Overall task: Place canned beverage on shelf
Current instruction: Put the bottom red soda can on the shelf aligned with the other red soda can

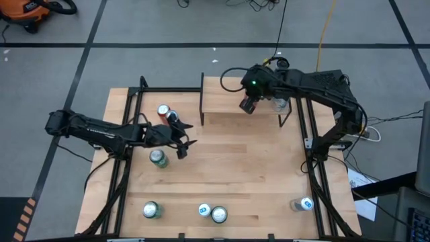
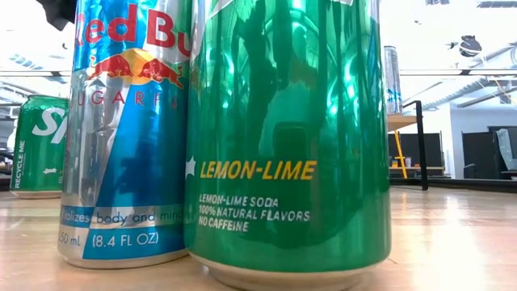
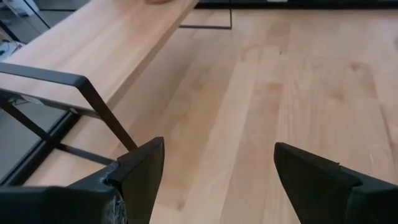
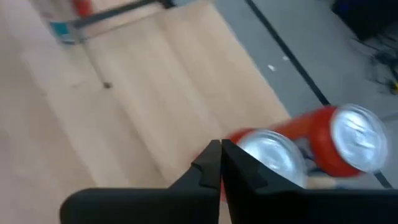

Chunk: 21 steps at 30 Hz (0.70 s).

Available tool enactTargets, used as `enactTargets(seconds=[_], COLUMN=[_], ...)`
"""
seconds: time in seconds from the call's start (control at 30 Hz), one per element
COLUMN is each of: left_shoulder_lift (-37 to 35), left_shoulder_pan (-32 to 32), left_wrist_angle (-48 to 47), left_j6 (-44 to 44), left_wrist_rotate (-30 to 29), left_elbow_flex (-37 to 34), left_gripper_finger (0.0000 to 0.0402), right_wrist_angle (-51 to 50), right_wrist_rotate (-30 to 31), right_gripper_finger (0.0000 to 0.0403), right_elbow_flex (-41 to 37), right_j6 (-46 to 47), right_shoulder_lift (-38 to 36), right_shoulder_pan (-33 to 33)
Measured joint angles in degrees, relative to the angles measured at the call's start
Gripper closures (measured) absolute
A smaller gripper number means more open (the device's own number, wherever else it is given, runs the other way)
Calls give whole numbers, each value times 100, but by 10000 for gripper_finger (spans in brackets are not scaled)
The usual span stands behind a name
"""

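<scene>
Left gripper [image 1: 187,136] hangs empty over the counter [image 1: 255,175], fingers spread wide, beside a green can [image 1: 157,158] and near a red can [image 1: 163,111]. Right gripper [image 1: 248,105] sits above the shelf [image 1: 228,101], fingers pressed together and holding nothing; cans already stand on the shelf. Judged step: adjusting the cans on the shelf. Next move calls for dropping the left gripper around a nearby can.

The shelf [image 1: 242,102] is sitting at the bench's [image 1: 255,168] far edge. My right jaws are hanging over its middle beside cans standing there. My left jaws are hovering left of the shelf, between two cans [image 1: 163,111] [image 1: 157,157].
</scene>
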Motion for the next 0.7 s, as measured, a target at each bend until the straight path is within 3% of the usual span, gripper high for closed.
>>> enactTargets(seconds=[0.7], left_shoulder_lift=[154], left_shoulder_pan=[7], left_wrist_angle=[1], left_j6=[-11], left_wrist_rotate=[13], left_elbow_flex=[-2], left_gripper_finger=[98], right_wrist_angle=[-513], right_wrist_rotate=[-155], right_gripper_finger=[403], right_elbow_flex=[11], right_j6=[137], right_shoulder_lift=[280], right_shoulder_pan=[-598])
